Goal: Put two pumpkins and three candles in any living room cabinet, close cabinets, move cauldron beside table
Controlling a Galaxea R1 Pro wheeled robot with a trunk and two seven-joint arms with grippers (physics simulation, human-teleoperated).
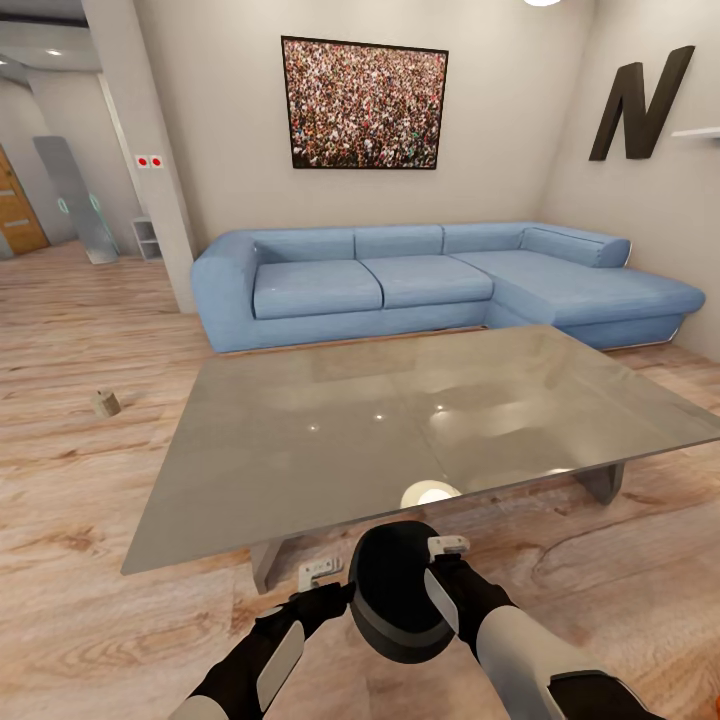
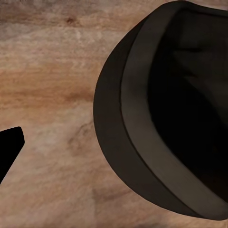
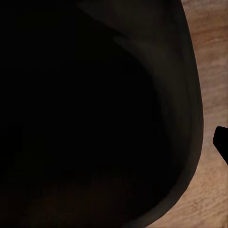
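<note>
Beyond the arms stands the glass table [image 1: 400, 420], with the cauldron [image 1: 398, 590] just before its near edge, between both grippers; whether their jaws are spread cannot be told. Uneven pressure could tip it. One candle [image 1: 106, 402] lies on the floor.

Both arms are reaching forward and low in the head view, forearms angling inward toward each other. The left gripper [image 1: 322, 580] is sitting at the left side of the cauldron [image 1: 398, 592], its pale fingers pointing forward just beside the rim. The right gripper [image 1: 447, 556] is lying over the cauldron's right rim, one finger down along the inner wall. Whether either pair of jaws is actually clamping is not clear from these views.
</note>
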